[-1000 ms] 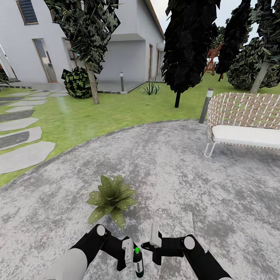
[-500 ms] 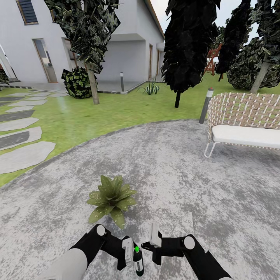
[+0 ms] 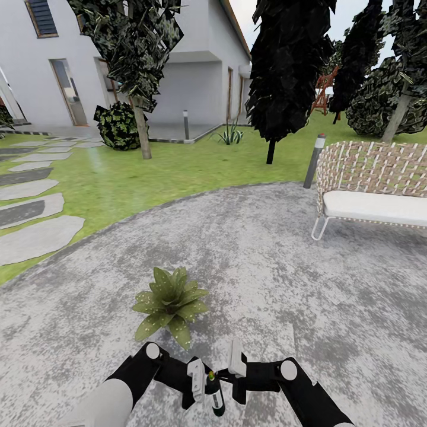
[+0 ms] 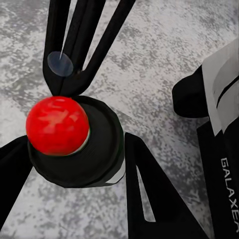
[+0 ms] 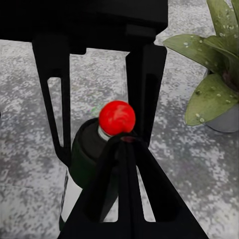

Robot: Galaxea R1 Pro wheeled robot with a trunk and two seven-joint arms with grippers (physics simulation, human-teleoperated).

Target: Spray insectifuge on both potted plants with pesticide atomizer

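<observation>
Atomizer [image 3: 214, 393] gripped upright in left pincer [image 3: 201, 385], right pincer [image 3: 236, 370] closed at its top

A round grey paved patio [image 3: 249, 261] is meeting a green lawn [image 3: 154, 172] crossed by grey stepping stones [image 3: 35, 237]. A woven bench [image 3: 373, 184] with a white cushion is standing beside a bollard light [image 3: 314, 160]; dark trees [image 3: 284, 71] are screening a white house [image 3: 118, 59].

The potted plant [image 3: 170, 303] stands on the patio [image 3: 308, 284] (bench [image 3: 373, 190] far right, lawn [image 3: 148, 172] behind).
</observation>
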